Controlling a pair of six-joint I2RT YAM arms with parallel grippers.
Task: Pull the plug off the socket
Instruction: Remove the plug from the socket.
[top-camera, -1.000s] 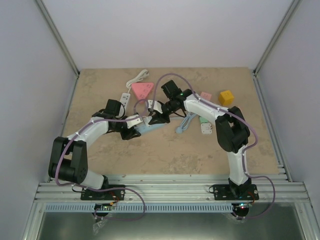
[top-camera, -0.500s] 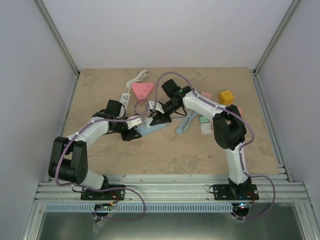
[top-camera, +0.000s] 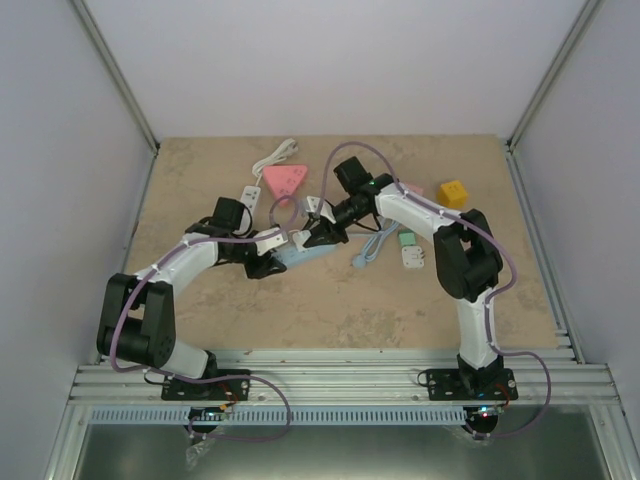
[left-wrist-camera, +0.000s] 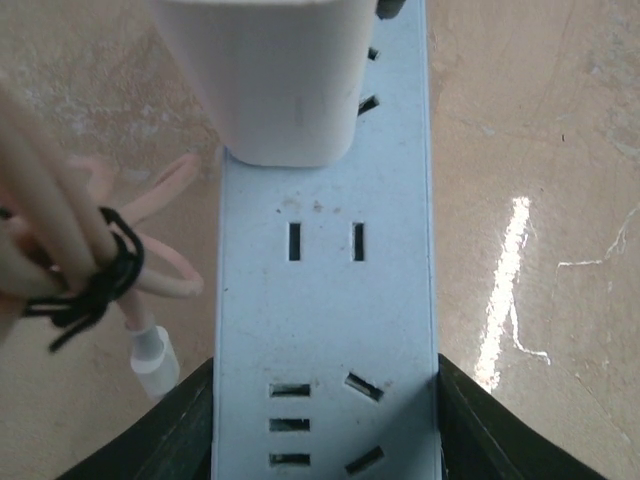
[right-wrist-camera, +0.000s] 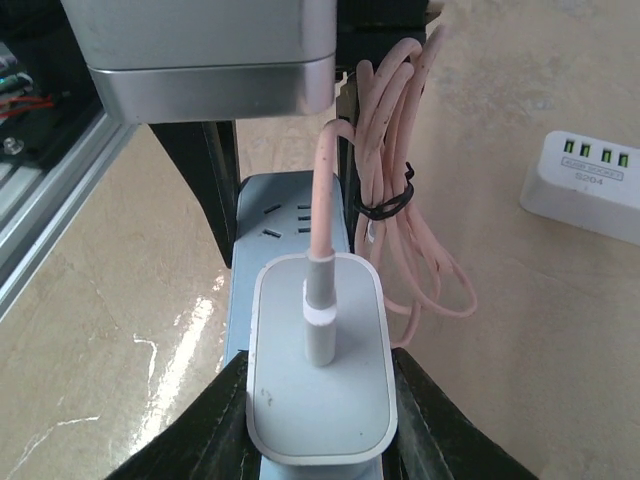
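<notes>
**Both end effectors clamped at the socket strip**

The left end effector (left-wrist-camera: 327, 435) pinches the pale blue socket strip (left-wrist-camera: 325, 310) across its width, above the desk (top-camera: 350, 310). The right end effector (right-wrist-camera: 318, 425) pinches the white plug (right-wrist-camera: 290, 390) by its sides, directly over the strip's middle. Whether the prongs sit in the socket cannot be told. A bundled pink cable (right-wrist-camera: 400, 200) rises from the plug's top.
</notes>
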